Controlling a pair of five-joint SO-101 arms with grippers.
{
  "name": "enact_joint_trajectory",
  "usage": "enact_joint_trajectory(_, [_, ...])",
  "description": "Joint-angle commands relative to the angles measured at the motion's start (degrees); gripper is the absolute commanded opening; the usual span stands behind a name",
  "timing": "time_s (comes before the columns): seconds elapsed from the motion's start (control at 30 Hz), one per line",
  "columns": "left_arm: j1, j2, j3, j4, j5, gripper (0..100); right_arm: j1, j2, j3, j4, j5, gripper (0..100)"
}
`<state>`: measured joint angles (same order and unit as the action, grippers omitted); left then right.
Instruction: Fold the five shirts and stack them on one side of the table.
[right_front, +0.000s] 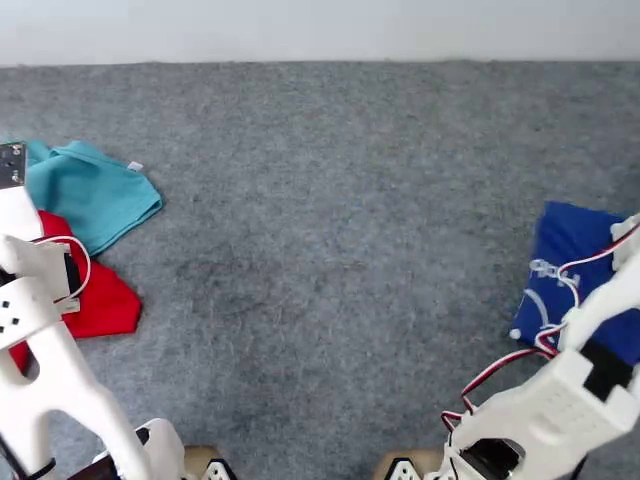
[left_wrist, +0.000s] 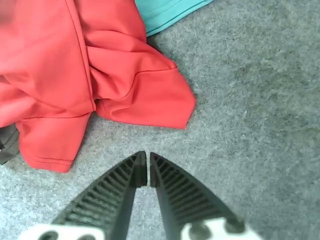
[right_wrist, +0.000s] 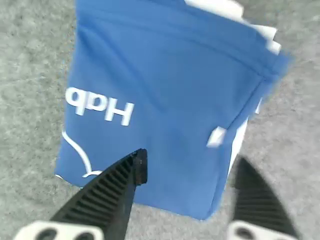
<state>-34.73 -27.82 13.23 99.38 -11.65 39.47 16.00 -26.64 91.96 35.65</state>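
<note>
You see the teal shirt (right_front: 95, 195) and red shirt (right_front: 105, 300) overlapping at the grey desk's (right_front: 340, 250) left edge. The left hand (left_wrist: 148, 170), fingers together and empty, hovers beside the red. At right, the right hand (right_wrist: 192, 167) spreads apart over the folded blue shirt (right_front: 575, 240). A white wall (right_front: 320, 30) stands behind.

A grey, felt-like table (right_front: 330, 200) carries a teal shirt (right_front: 90, 195) at its left side, with a crumpled red shirt (right_front: 100, 300) touching it nearer the arms. At the right side lies a folded blue shirt (right_front: 575, 265), white cloth (right_wrist: 220, 7) showing beneath it.
</note>
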Motion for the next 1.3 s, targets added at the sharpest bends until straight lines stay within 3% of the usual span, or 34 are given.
enact_joint_trajectory(0.0, [-0.1,-1.4,-0.6,1.0,-0.4,2,0.6,-7.8,-0.7,1.8,0.4,35.0])
enact_joint_trajectory(0.17, [0.1,-1.4,-0.6,1.0,-0.4,2,0.5,-11.2,-0.7,5.2,0.5,25.4])
enact_joint_trajectory(0.33, [-0.1,-1.4,-0.6,1.1,-0.4,2,0.3,-13.6,-0.4,11.0,0.2,0.4])
enact_joint_trajectory(0.43, [-0.1,-1.5,-0.7,1.1,-0.4,2,2.2,-16.3,1.1,11.0,0.2,3.9])
enact_joint_trajectory(0.73, [-2.7,-1.5,-0.6,1.1,-5.2,3,3.0,-29.9,22.1,11.0,0.4,1.0])
enact_joint_trajectory(0.83, [-5.9,-0.8,0.2,1.1,-9.6,5,2.9,-37.9,29.9,10.9,0.4,1.0])
enact_joint_trajectory(0.93, [-6.9,-0.8,3.6,1.0,-15.8,13,2.3,-45.2,38.4,10.9,0.4,1.1])
enact_joint_trajectory(1.27, [-2.2,5.7,17.6,-11.5,-21.8,19,2.7,-64.9,56.7,10.9,0.5,1.1])
